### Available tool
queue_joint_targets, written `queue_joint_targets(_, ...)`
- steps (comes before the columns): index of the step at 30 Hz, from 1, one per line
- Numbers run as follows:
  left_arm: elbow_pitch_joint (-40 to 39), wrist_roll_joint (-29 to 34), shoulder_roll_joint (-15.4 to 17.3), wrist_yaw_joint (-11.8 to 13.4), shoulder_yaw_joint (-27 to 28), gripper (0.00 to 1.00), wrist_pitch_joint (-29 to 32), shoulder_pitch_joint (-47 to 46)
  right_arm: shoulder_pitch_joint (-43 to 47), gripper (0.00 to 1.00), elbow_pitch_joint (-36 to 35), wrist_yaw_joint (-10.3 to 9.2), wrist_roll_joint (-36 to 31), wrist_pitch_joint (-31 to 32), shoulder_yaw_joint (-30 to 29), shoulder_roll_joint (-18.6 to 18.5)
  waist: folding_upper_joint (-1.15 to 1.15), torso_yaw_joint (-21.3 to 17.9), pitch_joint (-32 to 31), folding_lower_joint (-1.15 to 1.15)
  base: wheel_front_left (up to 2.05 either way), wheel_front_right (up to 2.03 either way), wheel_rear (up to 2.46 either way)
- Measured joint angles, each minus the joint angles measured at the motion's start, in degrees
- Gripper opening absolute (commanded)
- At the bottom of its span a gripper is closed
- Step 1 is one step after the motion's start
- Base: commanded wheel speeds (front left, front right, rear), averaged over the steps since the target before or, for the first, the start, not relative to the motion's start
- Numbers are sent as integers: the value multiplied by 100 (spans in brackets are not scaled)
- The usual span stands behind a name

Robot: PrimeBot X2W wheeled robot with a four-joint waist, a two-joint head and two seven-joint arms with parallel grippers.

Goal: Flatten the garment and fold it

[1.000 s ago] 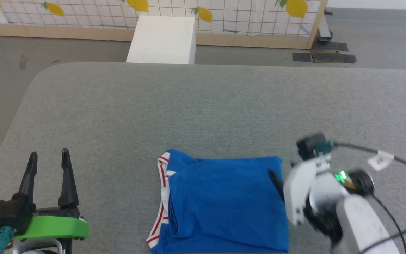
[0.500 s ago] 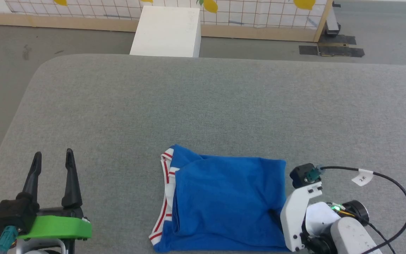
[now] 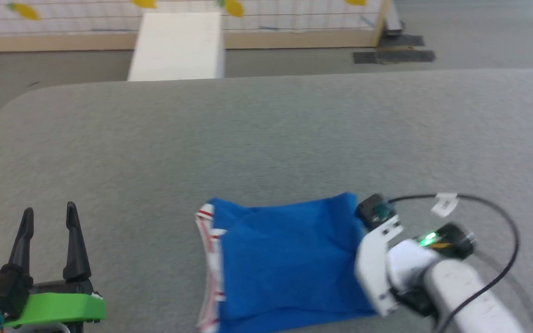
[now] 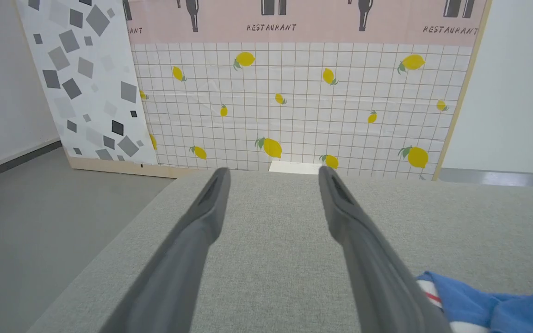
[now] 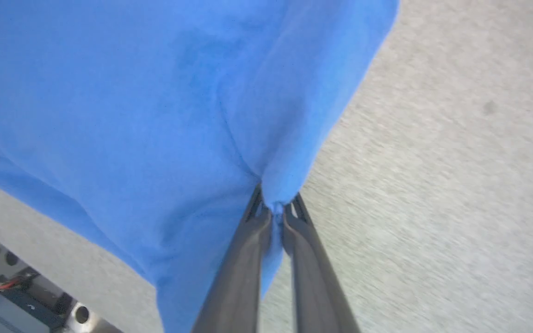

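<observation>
The garment (image 3: 285, 259), a royal-blue T-shirt folded into a rough rectangle, lies near the front of the grey padded table (image 3: 248, 138). Red-and-white striped trim shows along its left edge. In the right wrist view my right gripper (image 5: 275, 203) is shut on a pinch of the blue garment (image 5: 132, 92) at its right edge. In the head view the white wrist hides those fingers. My left gripper (image 3: 49, 210) stands open over bare table, well left of the garment, with nothing between its fingers (image 4: 201, 222). A corner of the garment (image 4: 479, 300) shows at that view's lower right.
A white box (image 3: 178, 46) stands on the floor beyond the table's far edge. Behind it is a lemon-patterned partition (image 4: 294, 101). The right arm's black cable (image 3: 502, 222) loops above the table to the right of the garment.
My right gripper has closed on the garment's right edge. The head camera has shifted, so the whole picture moved. The left gripper has stayed open and moved slightly.
</observation>
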Motion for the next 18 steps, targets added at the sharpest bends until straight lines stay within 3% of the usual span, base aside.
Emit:
queue_joint_targets(4,-174,0,16,0,-58,100,-3,-72,-386,0,-383,-1,181,493,191,-1035,0,-458,85,0,0,0,0)
queue_joint_targets(9,-307,-9,153,-1,-156,100,-4,-312,-872,0,-566,0,368,777,52,-1766,0,-1020,290,0,0,0,0)
queue_joint_targets(13,-495,-9,358,-1,-181,100,-5,-412,-1221,0,-536,-1,354,787,-324,-1992,0,-1391,581,0,0,0,0)
queue_joint_targets(18,-720,-60,762,-2,-100,100,-1,-483,-1506,0,-338,-1,58,606,-1067,-1992,0,-1679,1065,0,0,0,0)
